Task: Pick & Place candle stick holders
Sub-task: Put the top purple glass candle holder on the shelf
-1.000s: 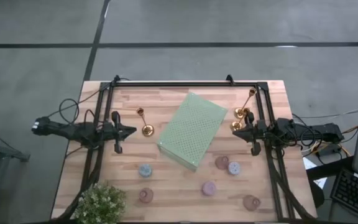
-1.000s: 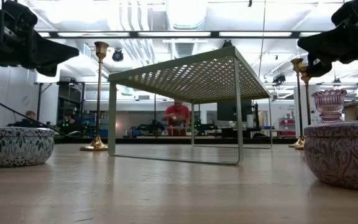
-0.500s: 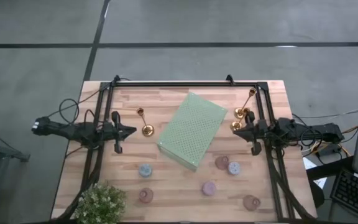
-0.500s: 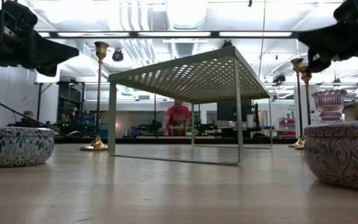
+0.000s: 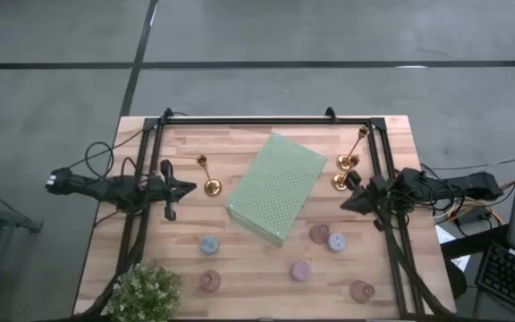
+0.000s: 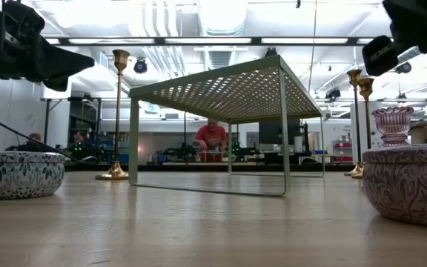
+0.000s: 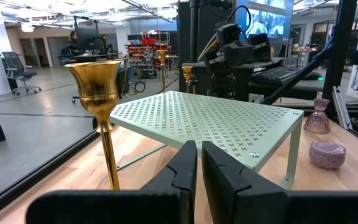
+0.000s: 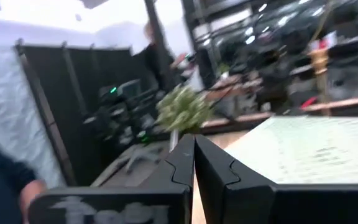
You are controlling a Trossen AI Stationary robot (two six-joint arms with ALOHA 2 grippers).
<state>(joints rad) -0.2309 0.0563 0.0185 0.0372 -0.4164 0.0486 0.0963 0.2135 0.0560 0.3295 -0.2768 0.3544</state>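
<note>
Overhead first: two gold candlesticks [image 5: 345, 172] are seen standing close together by the right edge of the green perforated shelf [image 5: 276, 187], and a third gold candlestick [image 5: 208, 177] stands alone on the shelf's left. The left gripper [image 5: 189, 188] is held just left of that lone candlestick, fingers pressed together on nothing. The right gripper [image 5: 345, 202] is poised just near of the pair, fingers together, empty. Small round holders [image 5: 327, 237] are scattered along the near half of the table [image 5: 240, 268], and a leafy plant [image 5: 146, 291] sits at the near-left corner.

Table level now: the lone candlestick is seen upright beside the shelf.

Left wrist: closed fingers [image 7: 219, 177] are pointed at the shelf, the gold cup just beside them.

Right wrist: shut fingers [image 8: 211, 171], the plant beyond.
</note>
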